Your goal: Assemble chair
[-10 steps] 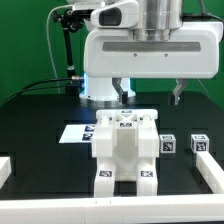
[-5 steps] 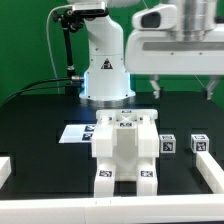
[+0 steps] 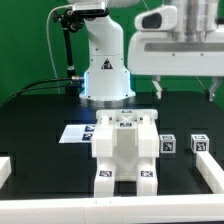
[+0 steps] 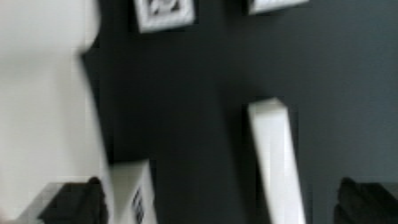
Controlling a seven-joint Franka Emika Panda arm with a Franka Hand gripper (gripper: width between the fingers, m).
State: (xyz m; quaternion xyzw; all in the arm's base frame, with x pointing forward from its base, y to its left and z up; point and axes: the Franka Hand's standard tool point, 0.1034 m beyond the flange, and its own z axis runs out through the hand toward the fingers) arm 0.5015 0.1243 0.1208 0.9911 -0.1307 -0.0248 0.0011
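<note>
A white, partly built chair (image 3: 125,150) stands at the table's middle, with marker tags on its top and front feet. Two small white tagged parts (image 3: 169,144) (image 3: 199,141) lie to the exterior view's right of it. My gripper (image 3: 184,92) hangs high above the table on that same side, open and empty, fingers wide apart. In the blurred wrist view my gripper (image 4: 217,205) shows only as dark fingertips (image 4: 71,200) at the frame corners. Between them are black table, a white bar (image 4: 270,150) and two tagged pieces (image 4: 164,12).
The marker board (image 3: 75,132) lies flat in front of the robot base (image 3: 105,75). White rails (image 3: 210,175) (image 3: 5,165) border the table at the exterior view's right and left. A large white surface (image 4: 45,100) fills one side of the wrist view.
The gripper moved toward the exterior view's right between one second and half a second ago, uncovering the robot base. It has moved slightly since and is still moving. The chair and parts have not moved.
</note>
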